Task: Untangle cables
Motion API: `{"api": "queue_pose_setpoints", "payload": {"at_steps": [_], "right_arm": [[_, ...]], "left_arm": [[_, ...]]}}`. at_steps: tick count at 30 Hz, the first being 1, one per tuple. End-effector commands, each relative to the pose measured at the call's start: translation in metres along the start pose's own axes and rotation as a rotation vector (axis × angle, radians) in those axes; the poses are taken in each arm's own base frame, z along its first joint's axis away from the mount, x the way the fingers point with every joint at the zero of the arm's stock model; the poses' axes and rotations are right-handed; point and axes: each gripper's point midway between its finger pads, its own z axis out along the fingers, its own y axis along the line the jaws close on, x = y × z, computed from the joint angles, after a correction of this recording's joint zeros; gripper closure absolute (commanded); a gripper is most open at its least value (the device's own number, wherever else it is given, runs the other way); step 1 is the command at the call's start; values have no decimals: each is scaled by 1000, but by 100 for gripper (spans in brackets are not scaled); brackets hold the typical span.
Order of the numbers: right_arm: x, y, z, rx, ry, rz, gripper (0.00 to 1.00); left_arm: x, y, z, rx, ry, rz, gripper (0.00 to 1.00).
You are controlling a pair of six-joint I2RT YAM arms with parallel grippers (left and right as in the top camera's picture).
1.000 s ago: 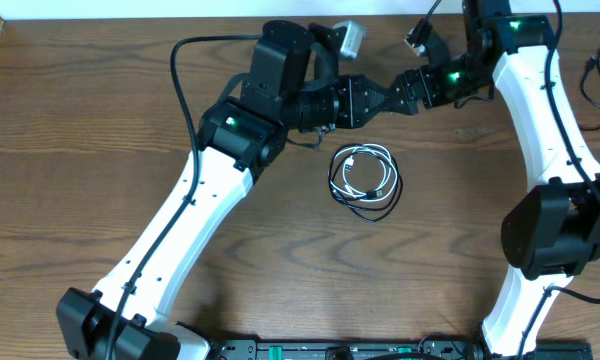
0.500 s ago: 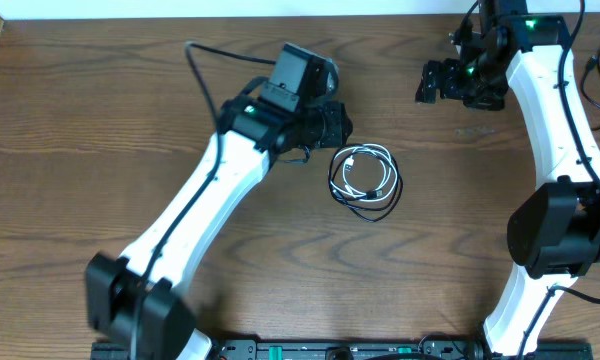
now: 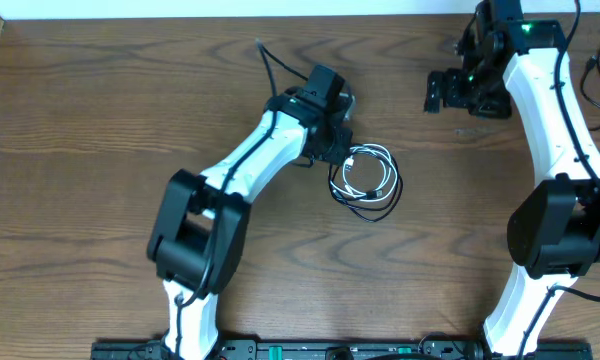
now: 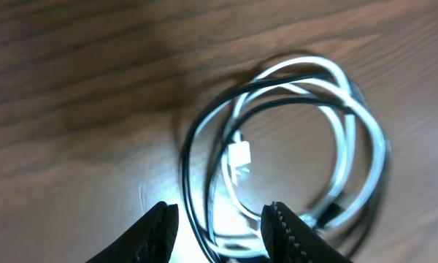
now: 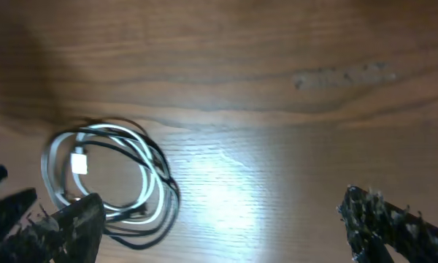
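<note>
Since a second ago, left arm swung in over the coil and right arm backed off. My left gripper [image 4: 219,219] is parted, held above the thin black cord [image 4: 186,146] looped with the thin white cord [image 4: 299,62] on the brown wooden table [image 3: 80,150]. My right gripper [image 5: 219,208] is wide apart, empty. Step: first grasp. Next, I judge: pinch one strand only.

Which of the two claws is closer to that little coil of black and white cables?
Left. The left gripper hangs at the edge of the cables, fingers apart above them; the right gripper is far off, toward the upper right seen from overhead.

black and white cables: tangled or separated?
Tangled. The black cable and white cable lie coiled as one loop on the table, strands crossing over each other.
</note>
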Motion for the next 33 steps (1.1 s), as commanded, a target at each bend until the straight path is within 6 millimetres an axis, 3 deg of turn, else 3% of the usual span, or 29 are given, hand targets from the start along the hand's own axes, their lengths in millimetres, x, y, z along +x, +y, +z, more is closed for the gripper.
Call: {"api": "queue_pose_setpoints", "payload": {"at_steps": [1,10,17,29,33], "right_arm": [[7,-8,-3,43,0,7,1],[13,-10,7,46,22,9,1],[13,-9,8,45,20,8,1],[15,-9,8,46,28,7,1],[14,-9,8,45,22,7,1]], "left_arm": [[3,9,18,-11,23,120,57],[-4,14,37,-17,-1,176,58],[0,35,46,-120,17,180,59],[8,37,51,-121,33,183,64],[15,36,53,-120,52,184,78]]}}
